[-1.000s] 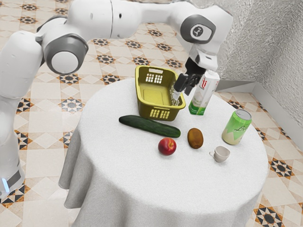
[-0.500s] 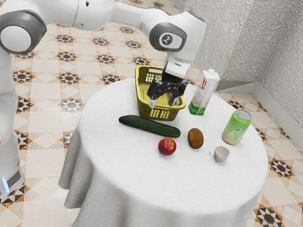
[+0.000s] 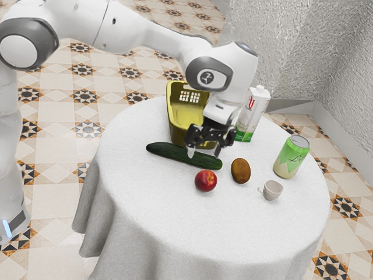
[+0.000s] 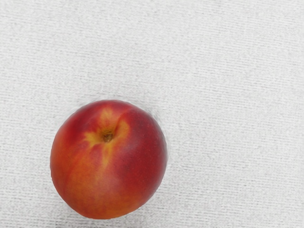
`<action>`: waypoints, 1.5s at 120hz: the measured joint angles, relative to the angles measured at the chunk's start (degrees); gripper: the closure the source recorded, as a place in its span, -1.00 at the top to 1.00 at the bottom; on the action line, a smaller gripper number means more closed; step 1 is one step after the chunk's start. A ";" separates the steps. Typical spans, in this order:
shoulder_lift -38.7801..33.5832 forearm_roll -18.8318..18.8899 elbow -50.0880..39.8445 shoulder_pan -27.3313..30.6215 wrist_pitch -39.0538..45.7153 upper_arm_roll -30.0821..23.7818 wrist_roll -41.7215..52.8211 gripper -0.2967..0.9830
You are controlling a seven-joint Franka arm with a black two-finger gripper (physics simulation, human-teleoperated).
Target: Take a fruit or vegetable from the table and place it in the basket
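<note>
My gripper [image 3: 204, 153] is open above the table, its two fingers apart in front of the cucumber [image 3: 169, 151] as the exterior view shows it. A red nectarine or peach [image 3: 206, 181] rests on the white cloth just below the gripper, and nothing is between the fingertips. In the wrist view that round fruit [image 4: 109, 161] appears close up, stem hollow facing the camera. The brown kiwi [image 3: 240, 170] lies beside it, toward the exterior view's right. Behind the gripper stands the yellow-green basket [image 3: 170, 111], partly hidden by the hand; no fruit is visible inside it.
Toward the exterior view's right are a small grey cup [image 3: 272, 189] and a green can [image 3: 291, 157]. A white and green carton [image 3: 252, 114] stands behind the hand, next to the basket. The round table [image 3: 221, 233] has a white cloth.
From above the basket and carton, my hand has swung round and come down toward the cucumber and red fruit. Both fingers now show, spread apart. The objects have not moved.
</note>
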 joint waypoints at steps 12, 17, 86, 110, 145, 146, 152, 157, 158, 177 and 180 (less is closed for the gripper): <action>0.00 1.03 0.05 -8.54 1.54 -2.19 0.41 0.54; -0.06 1.35 0.06 -12.41 2.22 -2.58 0.61 0.54; 2.23 5.12 0.37 -2.72 8.01 -0.66 3.30 0.54; 2.67 4.95 0.31 -4.56 8.52 -0.61 4.16 0.54; 6.76 5.01 0.32 -4.10 10.15 -0.60 4.90 0.54; 6.85 5.01 0.32 -4.07 10.22 -0.60 4.91 0.54; 7.34 5.05 0.32 -3.91 10.72 -0.57 4.98 0.54; 7.81 5.08 0.32 -3.83 11.09 -0.54 5.03 0.54; 7.88 5.08 0.32 -3.82 11.17 -0.53 5.04 0.54; 9.13 5.18 0.20 -3.71 12.25 0.00 5.17 0.53; 9.30 5.18 0.18 -3.70 12.37 0.04 5.18 0.53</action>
